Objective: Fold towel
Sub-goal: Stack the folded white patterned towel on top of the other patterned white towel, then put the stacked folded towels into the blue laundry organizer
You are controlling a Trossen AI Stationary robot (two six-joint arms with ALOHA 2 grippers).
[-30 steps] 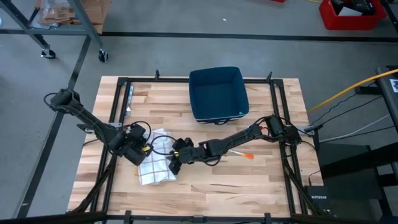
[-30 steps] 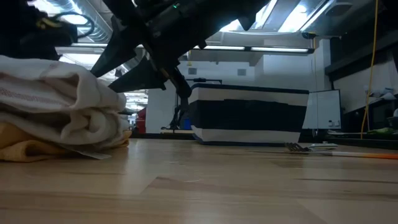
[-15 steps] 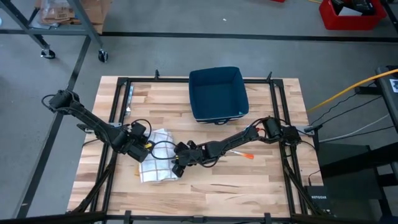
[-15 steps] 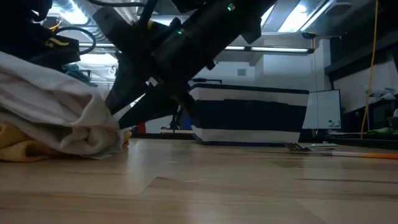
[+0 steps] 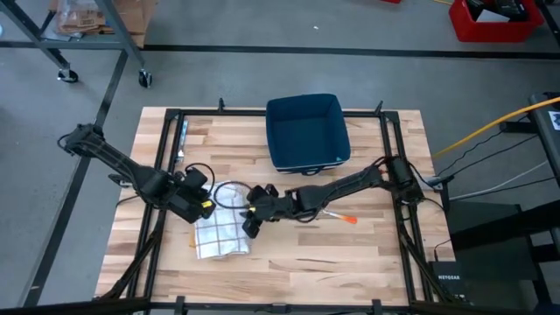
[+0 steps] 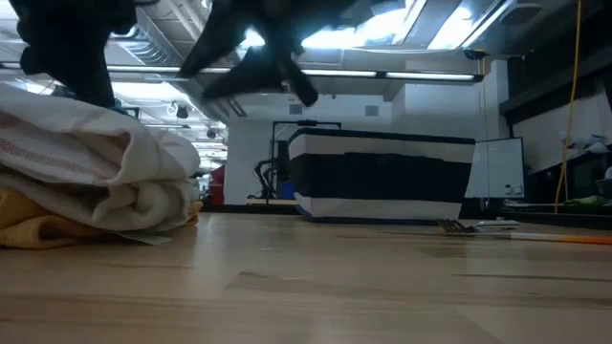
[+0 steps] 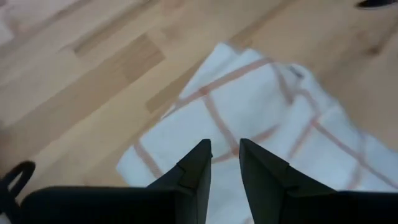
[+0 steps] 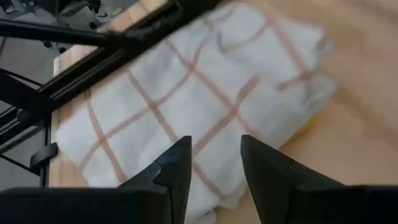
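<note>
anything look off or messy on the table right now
The towel is a lumpy, uneven bundle, with a yellow cloth poking out beneath it. An orange-handled tool lies loose near the blue bin.

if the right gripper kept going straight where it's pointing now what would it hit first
Most likely the towel: the right gripper points down at its checked cloth, with open fingers and nothing between. How far above it hangs is hard to judge.

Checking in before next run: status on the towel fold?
Left tool and right tool both open, empty, above towel. Towel folded, bunched, on table. Nothing blocking.
</note>
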